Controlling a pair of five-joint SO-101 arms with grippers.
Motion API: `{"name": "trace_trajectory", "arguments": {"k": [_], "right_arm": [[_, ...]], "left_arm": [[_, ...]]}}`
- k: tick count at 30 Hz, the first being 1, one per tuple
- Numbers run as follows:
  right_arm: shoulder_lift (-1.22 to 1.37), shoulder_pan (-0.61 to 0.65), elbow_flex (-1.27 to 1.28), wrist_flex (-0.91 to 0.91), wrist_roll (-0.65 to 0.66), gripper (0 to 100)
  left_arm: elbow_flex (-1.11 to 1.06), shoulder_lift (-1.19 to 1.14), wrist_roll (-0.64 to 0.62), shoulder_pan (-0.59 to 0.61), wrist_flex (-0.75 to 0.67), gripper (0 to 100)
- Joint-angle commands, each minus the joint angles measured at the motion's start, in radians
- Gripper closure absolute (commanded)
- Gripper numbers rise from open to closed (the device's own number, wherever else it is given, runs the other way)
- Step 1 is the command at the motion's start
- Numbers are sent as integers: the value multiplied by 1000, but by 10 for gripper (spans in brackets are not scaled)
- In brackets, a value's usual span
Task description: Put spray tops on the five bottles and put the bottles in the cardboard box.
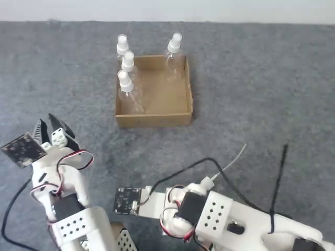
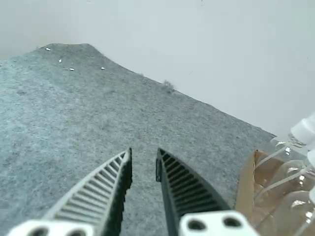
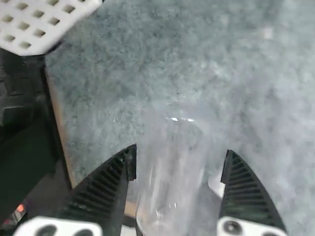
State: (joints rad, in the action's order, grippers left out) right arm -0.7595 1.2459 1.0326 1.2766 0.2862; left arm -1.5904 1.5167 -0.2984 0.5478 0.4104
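Note:
The cardboard box [image 1: 180, 112] stands at the middle back of the grey carpet. Three clear bottles with white spray tops stand in or against it: two at its left side [image 1: 128, 64] [image 1: 126, 85] and one at its right back corner [image 1: 174, 49]. Another capped bottle [image 1: 122, 46] stands by the left back corner. My left gripper [image 1: 52, 128] [image 2: 144, 169] hovers left of the box, slightly open and holding nothing. My right gripper [image 3: 177, 164] is part open around a clear uncapped bottle [image 3: 170, 177] low over the carpet. A loose spray top [image 1: 208, 182] with its thin tube rests by the right arm.
The left arm's white perforated base [image 3: 37, 24] is close beside the right gripper. A black cable [image 1: 279, 180] runs across the carpet at the right. The box's corner [image 2: 246, 191] and its bottles [image 2: 290, 182] sit off to one side of the left gripper.

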Motion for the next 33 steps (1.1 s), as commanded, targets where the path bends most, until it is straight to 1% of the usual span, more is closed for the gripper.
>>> {"name": "trace_trajectory", "arguments": {"k": [1,6,9,10,15,18,22,28,33], "right_arm": [[-24,10,48,-93,-3,772],[-24,7,78,-111,-2,772],[-24,-16,78,-111,-2,777],[-24,-27,78,-111,-2,794],[-30,-68,78,-122,-2,945],[-33,-113,72,-133,-2,967],[-35,-203,23,-117,-2,969],[-35,-389,-89,-82,-15,969],[-35,-535,-155,-90,-161,967]], "left_arm": [[12,-11,-11,8,-34,920],[12,-11,-11,8,-34,920],[12,-11,-11,8,-34,920],[12,-11,-11,8,-34,920],[12,-11,-11,8,-34,920],[12,-11,-11,6,-34,920],[12,-11,-11,5,-34,920],[12,-9,-11,5,-34,920],[12,-9,-11,5,-34,920]]}}
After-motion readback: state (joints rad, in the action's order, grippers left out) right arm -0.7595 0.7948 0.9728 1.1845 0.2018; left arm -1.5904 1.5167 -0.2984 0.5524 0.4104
